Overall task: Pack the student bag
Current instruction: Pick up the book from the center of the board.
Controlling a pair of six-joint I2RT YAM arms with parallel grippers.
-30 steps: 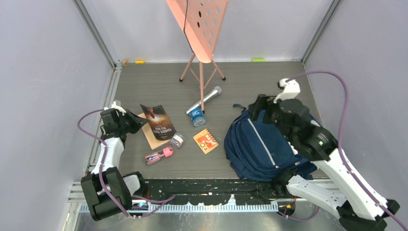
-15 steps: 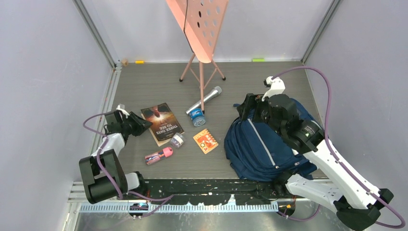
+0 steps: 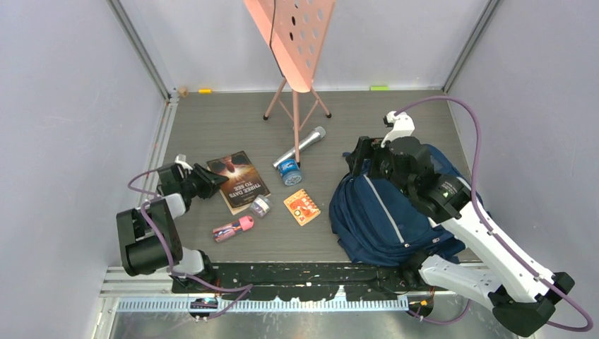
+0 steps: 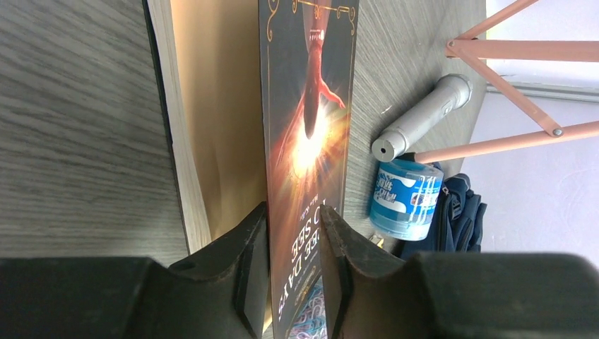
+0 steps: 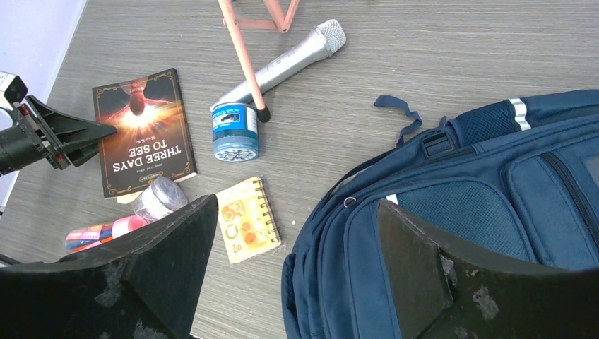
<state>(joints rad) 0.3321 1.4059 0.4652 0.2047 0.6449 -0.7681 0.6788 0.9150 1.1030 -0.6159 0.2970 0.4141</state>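
Our left tool [image 4: 295, 219] is sitting low at the left side of the worktop [image 3: 212, 127], with its two fingers [image 4: 247, 261] straddling the front cover of a dark paperback book [image 3: 240, 180]. We are seeing that cover standing between the pads, lifted slightly off the tan page beneath, but we cannot tell whether the tool is pressing on it or has let go. Our right tool [image 5: 297, 203] is hanging released, fingers spread wide with nothing between them, above the far left end of the student bag [image 3: 381, 212].

We are finding the student bag lying flat on the near right part of the worktop, navy blue, a grey stripe running down its front, its carry loop pointing toward the far left. Its zippers are looking shut in the right wrist view.

Between the book and the bag, several small things are lying loose. A silver microphone [image 3: 301, 145] is resting at an angle, and a round blue tub [image 3: 289, 171] is sitting touching or just beside its near end. An orange spiral notepad [image 3: 301, 206] is lying near the bag's left edge. A small clear jar [image 3: 261, 205] is sitting just beside the book's near corner, and a pink case [image 3: 233, 229] is lying nearer still. A salmon music stand [image 3: 293, 42] is standing at the far middle.
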